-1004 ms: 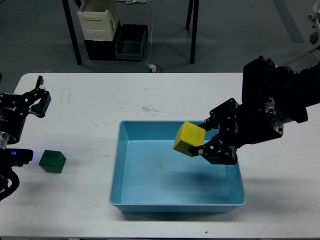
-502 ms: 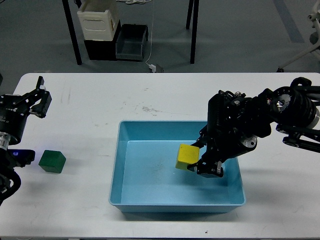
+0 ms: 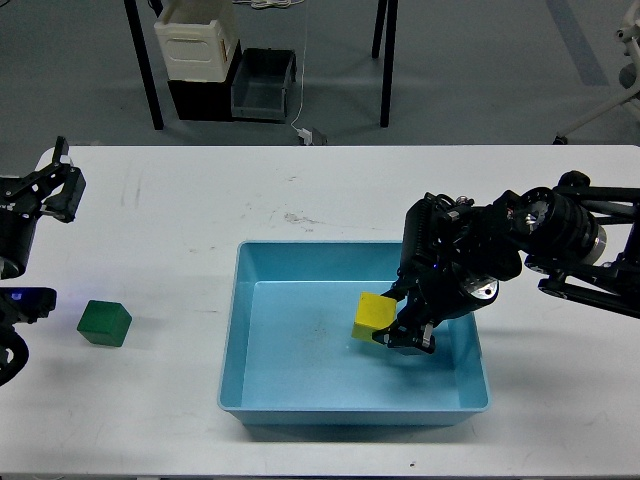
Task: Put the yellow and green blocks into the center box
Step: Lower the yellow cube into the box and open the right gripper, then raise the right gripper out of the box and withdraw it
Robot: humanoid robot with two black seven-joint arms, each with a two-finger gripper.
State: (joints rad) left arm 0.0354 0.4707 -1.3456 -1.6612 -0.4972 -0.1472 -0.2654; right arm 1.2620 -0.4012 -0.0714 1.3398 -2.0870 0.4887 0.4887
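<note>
The right gripper [image 3: 392, 322] is down inside the blue box [image 3: 250, 300], its fingers clamped on the yellow block [image 3: 373, 317], which sits tilted just to the claw's left, low over the box floor a little right of the middle. Whether the block touches the floor, I cannot tell. Over at the far side, the left gripper [image 3: 52, 180] hangs above the white table [image 3: 180, 220], fingers apart, nothing between them. The green block [image 3: 105, 323] rests on the table below that claw, well apart from it.
</note>
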